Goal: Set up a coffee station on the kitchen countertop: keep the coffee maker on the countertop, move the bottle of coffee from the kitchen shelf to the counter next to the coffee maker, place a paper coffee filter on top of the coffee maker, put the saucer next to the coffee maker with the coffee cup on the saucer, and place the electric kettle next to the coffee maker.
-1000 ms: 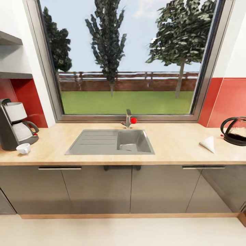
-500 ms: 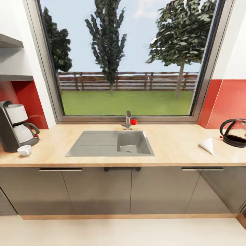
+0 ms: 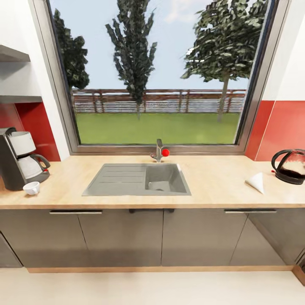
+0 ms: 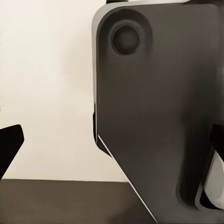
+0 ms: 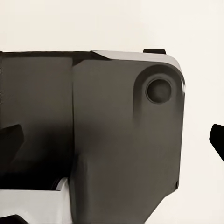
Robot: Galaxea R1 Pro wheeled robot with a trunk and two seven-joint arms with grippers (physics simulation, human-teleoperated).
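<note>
Kitchen surface [image 3: 212, 178] holds the coffee maker [image 3: 19, 159] with the coffee cup [image 3: 31, 187] beside it, while the paper coffee filter [image 3: 256, 182] and the electric kettle [image 3: 291, 166] sit far away. Both grippers have their fingers apart, holding nothing. Carrying the glass kettle that far could let it slip.

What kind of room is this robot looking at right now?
A home kitchen, rendered in simulation. A long wood-grain countertop with an inset grey sink and tap runs under a big window onto a lawn, with a coffee maker at one end and an electric kettle at the other.
</note>
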